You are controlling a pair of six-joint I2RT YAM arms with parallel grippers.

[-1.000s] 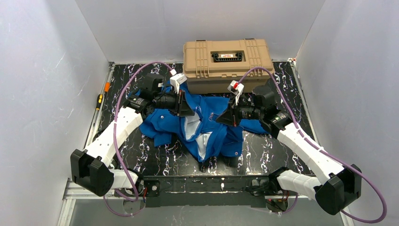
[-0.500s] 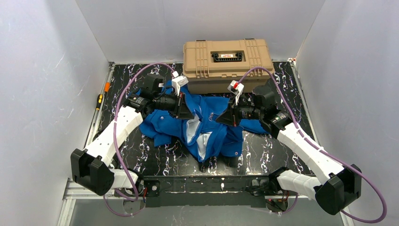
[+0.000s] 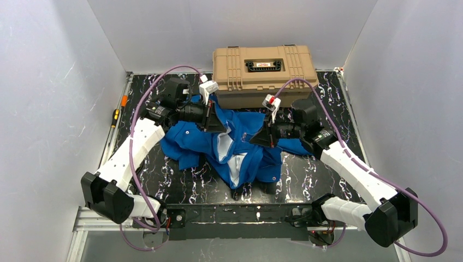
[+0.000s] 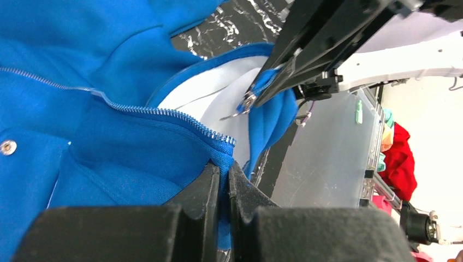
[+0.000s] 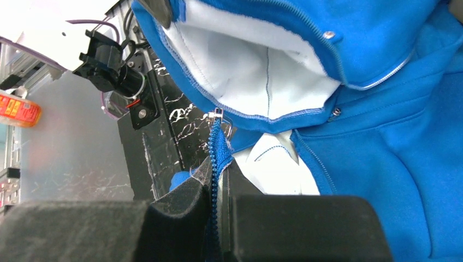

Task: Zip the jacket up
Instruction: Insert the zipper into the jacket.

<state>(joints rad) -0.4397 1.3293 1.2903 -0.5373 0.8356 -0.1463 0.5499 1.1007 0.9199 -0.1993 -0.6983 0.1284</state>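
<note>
Black padded left end effector (image 4: 224, 176) is clamped on the toothed zipper edge (image 4: 164, 112) of the soft blue jacket (image 3: 240, 148), crumpled mid-tabletop (image 3: 180, 181) before the ribbed tan case (image 3: 263, 68). The right end effector (image 5: 218, 177) pinches the opposite edge beside the metal slider (image 5: 217, 115).

blue jacket (image 3: 255, 162), unzipped, crumpled, lining showing

My black marbled table (image 3: 188, 183) carries the crumpled blue jacket (image 3: 245, 158) and, behind it, a tan case (image 3: 295, 65).
</note>
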